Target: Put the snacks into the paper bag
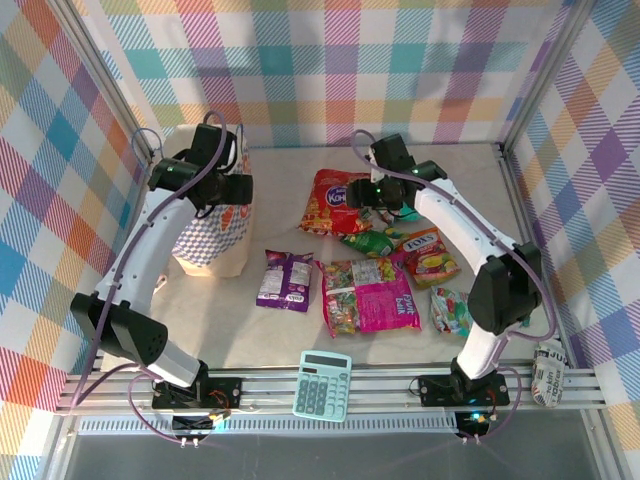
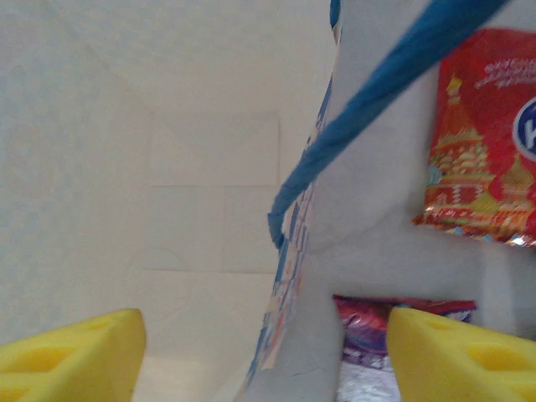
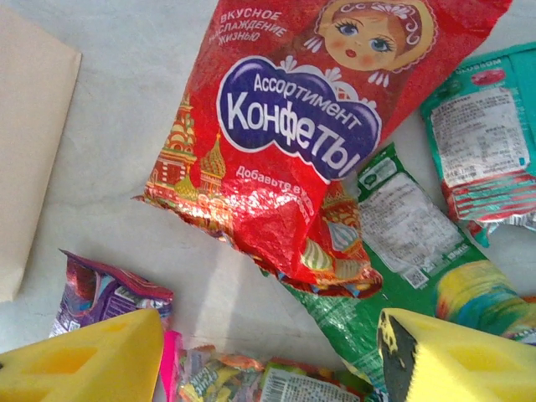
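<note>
over the right-hand rim of the bag, the left gripper (image 2: 268, 362) hangs with its jaws wide apart and nothing clamped. one yellow foam finger (image 2: 74, 358) sits inside the bag and the other outside, with the thin paper wall standing loose between them. the tall beige paper bag (image 1: 212, 245) with a blue-and-white checker band stands upright at the left of the pale table (image 1: 250, 335). its inside, as far as the left wrist view shows, is bare paper (image 2: 167, 167). a thin blue cord handle (image 2: 377, 92) slants across just beside the wall.

the right gripper (image 3: 268, 362) hovers well above the snacks, jaws spread wide and empty. directly ahead of it lies a glossy red packet with a doll face and a blue label (image 3: 285, 134), flat on the table to the right of the bag (image 1: 333, 200). a green packet (image 3: 402, 243) pokes out from under the red one's lower edge. beside that lies a teal-edged packet (image 3: 486, 142), its printed back up. a crinkled purple packet (image 1: 285, 280) lies between the bag and a big magenta packet (image 1: 372, 297). an orange packet (image 1: 430, 255) and a small teal-green one (image 1: 450, 310) lie further right. all the packets in view are on the table. a pale teal calculator (image 1: 322, 385) rests at the near edge.
</note>
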